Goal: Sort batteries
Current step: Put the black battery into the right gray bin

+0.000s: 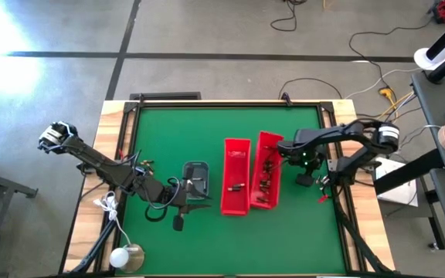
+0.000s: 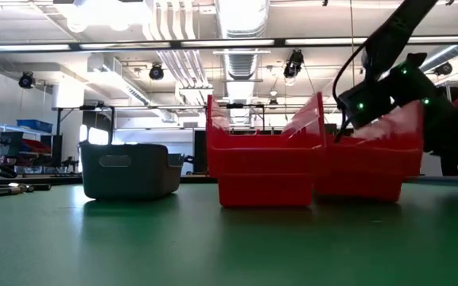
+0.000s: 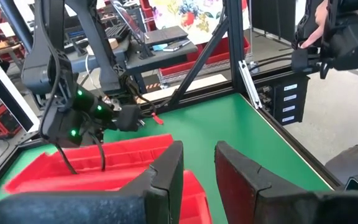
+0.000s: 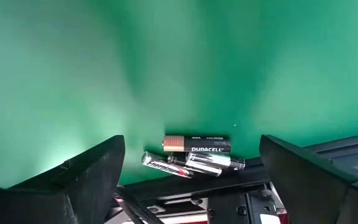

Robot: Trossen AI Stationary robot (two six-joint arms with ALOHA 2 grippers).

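Observation:
Four batteries (image 4: 194, 154) lie in a loose cluster on the green mat against a dark rail, and my right gripper (image 4: 191, 134) hangs over them, open wide, fingers on either side and clear of them. In the high view that gripper (image 1: 306, 177) is right of the two red bins (image 1: 236, 176) (image 1: 267, 171). Two batteries lie in the left bin, several (image 1: 265, 179) in the right. My left gripper (image 3: 199, 168) is raised near the grey tray (image 1: 197, 171), slightly open, nothing between its fingers.
The grey tray (image 2: 128, 168) stands left of the red bins (image 2: 265, 163) on the mat. A dark frame rail (image 1: 338, 201) runs along the table's right edge close to my right gripper. Open green mat lies toward the near edge (image 1: 230, 243) and far edge.

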